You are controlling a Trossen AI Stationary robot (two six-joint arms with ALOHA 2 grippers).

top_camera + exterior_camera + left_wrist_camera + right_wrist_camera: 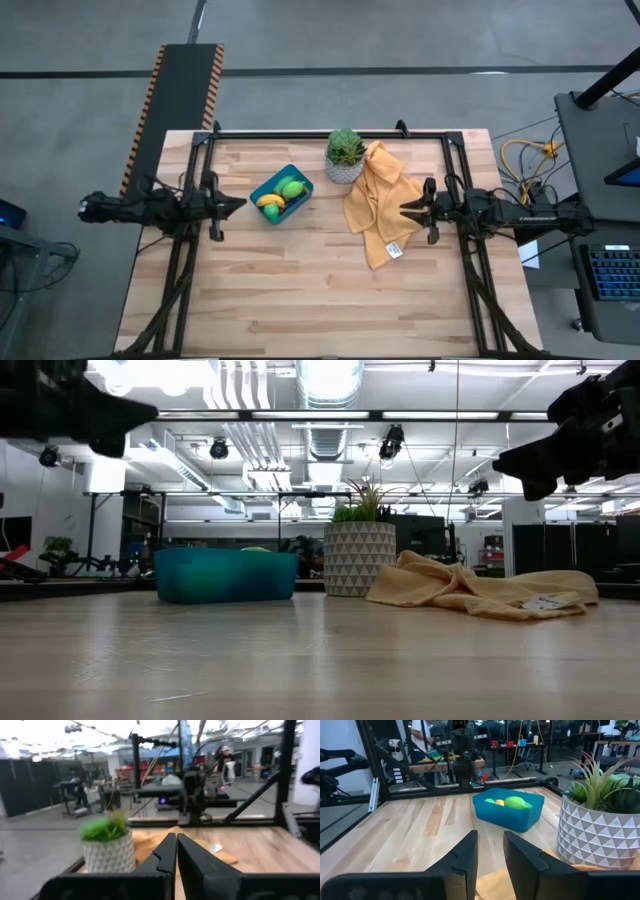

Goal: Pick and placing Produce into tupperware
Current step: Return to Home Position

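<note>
Two arms are sitting at opposite sides of the table (300, 290), both held well above the wood (low view confirms).

The left gripper (238, 203) is pointing inward, just beside the tupperware (268, 180) but apart from it; its fingers are pressing together on nothing. The right gripper (405, 209) is hanging over the edge of the yellow cloth (378, 190), its fingers standing slightly apart and empty.

The tupperware is lying skewed beside the plant pot (345, 165) and is holding several green pieces (292, 188) and a banana (269, 200).
</note>
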